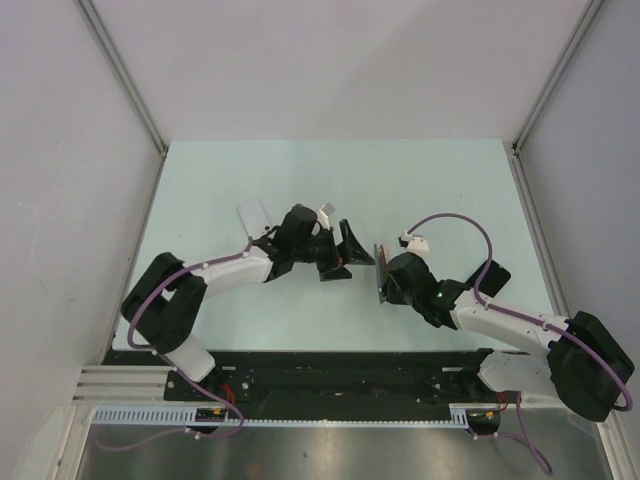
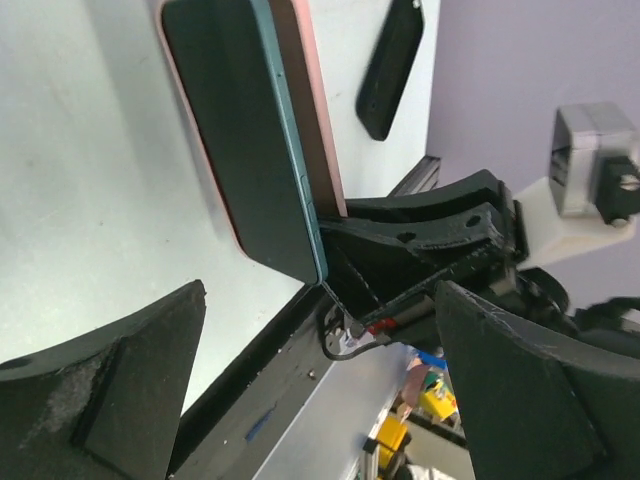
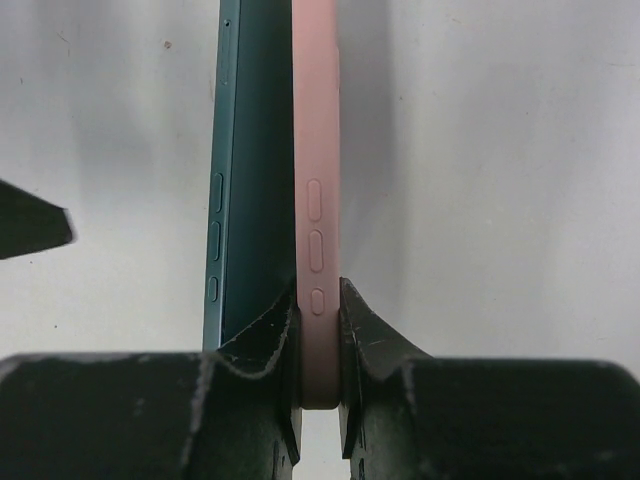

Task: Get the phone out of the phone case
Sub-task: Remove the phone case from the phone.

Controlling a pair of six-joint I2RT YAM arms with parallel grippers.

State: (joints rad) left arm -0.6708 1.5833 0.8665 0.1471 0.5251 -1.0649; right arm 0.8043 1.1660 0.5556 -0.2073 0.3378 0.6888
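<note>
My right gripper [image 3: 318,300] is shut on the thin pale pink phone case [image 3: 316,150] and holds it on edge above the table [image 1: 300,180]. The phone [image 3: 228,180], with its blue-teal edge, stands against the case's left side, peeled out of the shell there. In the left wrist view the phone's black screen [image 2: 235,140] faces my left gripper [image 2: 320,300], with the pink case [image 2: 312,110] behind it. My left gripper [image 1: 345,257] is open and empty, its jaws wide apart just left of the phone. My right gripper [image 1: 383,280] sits mid-table.
A small pale flat rectangle [image 1: 255,213] lies on the table behind the left arm. A dark oblong shape [image 2: 390,65] shows beyond the phone. The black base rail [image 1: 320,375] runs along the near edge. Grey walls [image 1: 70,150] enclose the sides.
</note>
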